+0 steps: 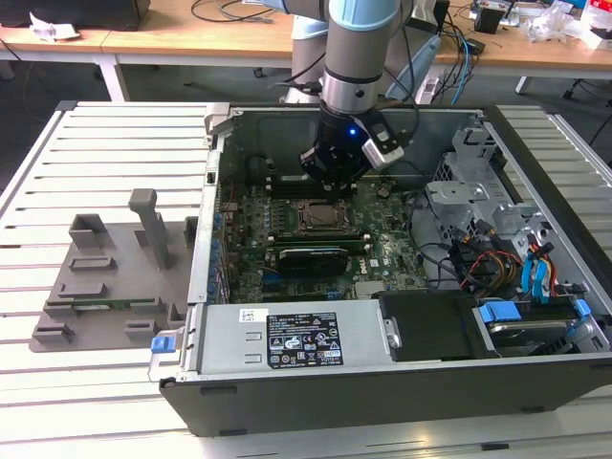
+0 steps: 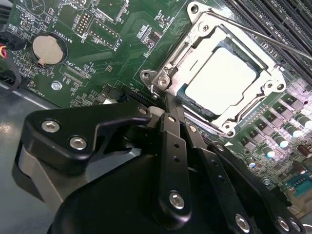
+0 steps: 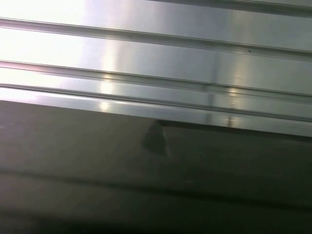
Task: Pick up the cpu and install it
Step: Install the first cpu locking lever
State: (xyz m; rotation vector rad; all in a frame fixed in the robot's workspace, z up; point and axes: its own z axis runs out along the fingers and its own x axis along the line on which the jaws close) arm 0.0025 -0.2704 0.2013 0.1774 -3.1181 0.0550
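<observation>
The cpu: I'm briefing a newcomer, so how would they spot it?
Find the open computer case and the green motherboard inside. The cpu sits in its metal socket frame, the only plain pale square among dark chips.

- Pale silver-grey square metal-topped cpu (image 2: 220,82): smooth, satin lid, bright under glare, seated in the socket.
- Bare-metal socket frame (image 2: 195,36) around it: shiny, stamped steel look, with polished screw heads.
- Green circuit board (image 2: 122,44): glossy lacquered surface, fine print and solder points.
- Round silver coin battery (image 2: 45,48): brushed metal face.
- Black gripper (image 2: 168,109) links: matt, smooth, plastic or coated metal, cannot tell which; bright steel bolts.
- Ribbed aluminium table top (image 1: 115,153): pale, smooth, semi-gloss; strong reflections in the first wrist view (image 3: 156,53).
- Grey plastic fixture plate with upright posts (image 1: 105,277): matt, dull.
- Dark computer case (image 1: 382,392): painted sheet metal, low sheen.
- Wooden benches (image 1: 220,29): light, smooth top.
</observation>
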